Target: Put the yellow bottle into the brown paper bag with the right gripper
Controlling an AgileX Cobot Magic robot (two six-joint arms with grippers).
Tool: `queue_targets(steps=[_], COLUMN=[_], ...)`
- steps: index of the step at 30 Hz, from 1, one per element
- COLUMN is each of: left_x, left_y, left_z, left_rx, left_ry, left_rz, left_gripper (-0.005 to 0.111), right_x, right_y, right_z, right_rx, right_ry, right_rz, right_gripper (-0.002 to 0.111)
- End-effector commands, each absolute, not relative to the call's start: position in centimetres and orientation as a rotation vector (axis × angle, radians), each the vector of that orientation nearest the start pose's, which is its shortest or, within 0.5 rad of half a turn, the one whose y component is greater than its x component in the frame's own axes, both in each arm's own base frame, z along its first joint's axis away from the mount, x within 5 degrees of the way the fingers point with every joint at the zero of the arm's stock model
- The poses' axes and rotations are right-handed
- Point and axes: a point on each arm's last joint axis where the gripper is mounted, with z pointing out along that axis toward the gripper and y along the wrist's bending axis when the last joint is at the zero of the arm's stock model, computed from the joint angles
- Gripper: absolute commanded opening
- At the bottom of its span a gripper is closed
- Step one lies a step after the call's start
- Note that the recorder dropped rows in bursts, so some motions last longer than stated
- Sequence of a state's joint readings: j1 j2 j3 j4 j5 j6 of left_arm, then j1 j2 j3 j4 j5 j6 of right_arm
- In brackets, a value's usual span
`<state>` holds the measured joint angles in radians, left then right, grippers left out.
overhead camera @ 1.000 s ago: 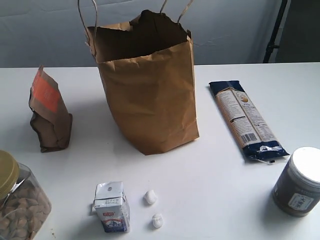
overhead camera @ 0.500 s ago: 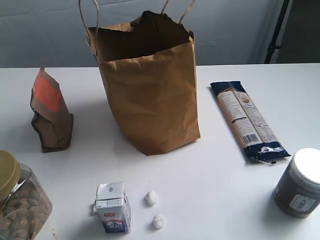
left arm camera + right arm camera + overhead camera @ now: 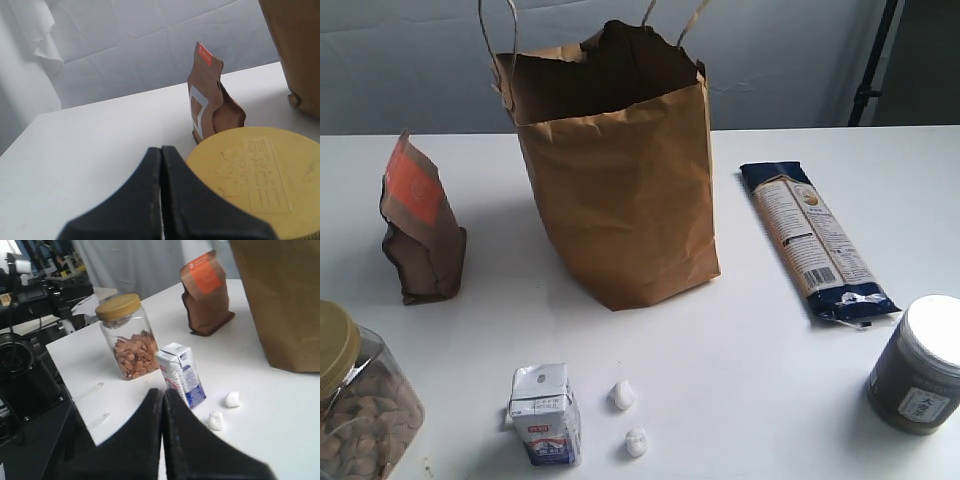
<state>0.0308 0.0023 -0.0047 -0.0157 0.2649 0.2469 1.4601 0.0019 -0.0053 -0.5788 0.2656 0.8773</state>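
Observation:
The brown paper bag (image 3: 620,180) stands upright and open-topped at the middle back of the white table (image 3: 760,380); its side also fills a corner of the right wrist view (image 3: 285,300) and an edge of the left wrist view (image 3: 297,50). The yellow bottle shows in no view. Neither arm appears in the exterior view. My right gripper (image 3: 163,392) is shut with nothing between its fingers, well above the table near the milk carton (image 3: 181,374). My left gripper (image 3: 161,150) is shut and empty beside the nut jar's gold lid (image 3: 255,175).
A small brown pouch with an orange label (image 3: 420,235) stands left of the bag. The nut jar (image 3: 355,410) is at the front left, the milk carton (image 3: 545,415) and two white lumps (image 3: 622,396) in front. A long pasta packet (image 3: 815,240) and a dark-filled white-lidded jar (image 3: 920,365) lie right.
The bag and its handles have not shifted; nothing else on the table has moved.

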Motion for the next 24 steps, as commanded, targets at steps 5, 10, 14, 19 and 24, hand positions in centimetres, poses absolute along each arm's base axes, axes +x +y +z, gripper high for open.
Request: queue_targets(steps=[5, 10, 14, 19, 24], left_x=[5.5, 5.5, 5.5, 5.5, 5.5], left_y=[0.1, 0.1, 0.1, 0.1, 0.1], left_z=[19.0, 19.0, 19.0, 19.0, 19.0], left_rx=[0.174, 0.174, 0.174, 0.174, 0.174], left_ry=[1.738, 1.738, 1.738, 1.738, 1.738], left_rz=[0.187, 0.187, 0.187, 0.187, 0.187], left_gripper=[0.000, 0.000, 0.000, 0.000, 0.000], right_x=[2.3, 3.4, 4.2, 4.9, 5.2], right_y=[5.1, 4.5, 3.8, 2.9, 2.2], right_z=[20.7, 20.8, 20.9, 20.9, 20.4], right_rx=[-0.798, -0.620, -0.477, -0.299, -0.199], right_ry=[1.445, 1.472, 1.492, 1.529, 1.587], right_rz=[1.014, 0.822, 0.685, 0.547, 0.433], right_gripper=[0.000, 0.000, 0.000, 0.000, 0.000])
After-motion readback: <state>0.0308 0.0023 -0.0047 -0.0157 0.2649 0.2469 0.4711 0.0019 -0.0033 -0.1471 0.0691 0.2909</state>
